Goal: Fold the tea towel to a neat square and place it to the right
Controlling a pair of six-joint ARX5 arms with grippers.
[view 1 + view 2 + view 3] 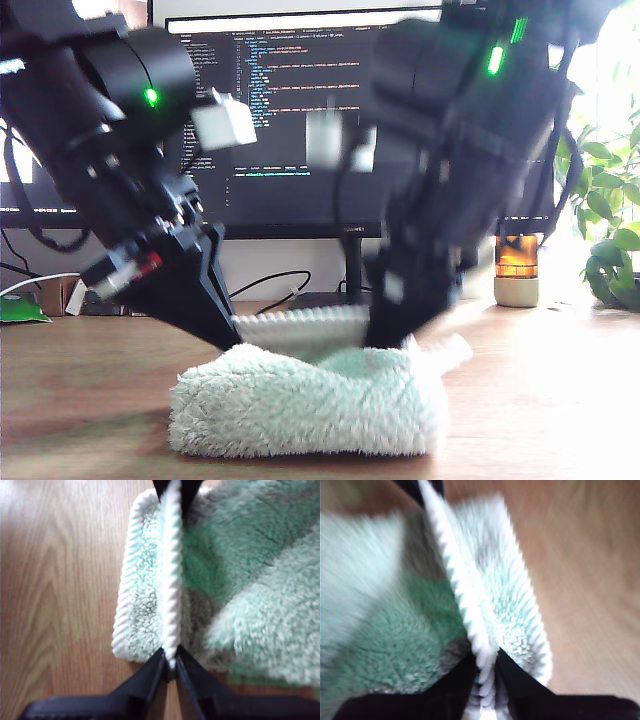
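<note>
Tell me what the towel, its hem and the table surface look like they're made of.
The tea towel looks like plush, fluffy mint-green fabric, probably microfibre, given its long soft pile. Its hem is a whitish ribbed, rope-like edging, likely stitched yarn; my first gripper and my second gripper both pinch it. The table shows wood grain with a smooth finish; solid wood or laminate is unclear.

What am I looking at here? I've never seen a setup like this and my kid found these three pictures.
Two black robot arms work over a wooden table. One picture comes from a camera facing the table; the other two come from cameras mounted on the grippers. On the table lies a fluffy mint-green tea towel, partly folded. My first gripper and my second gripper each pinch its ribbed whitish hem. Behind stand a monitor showing code and a plant.
</note>
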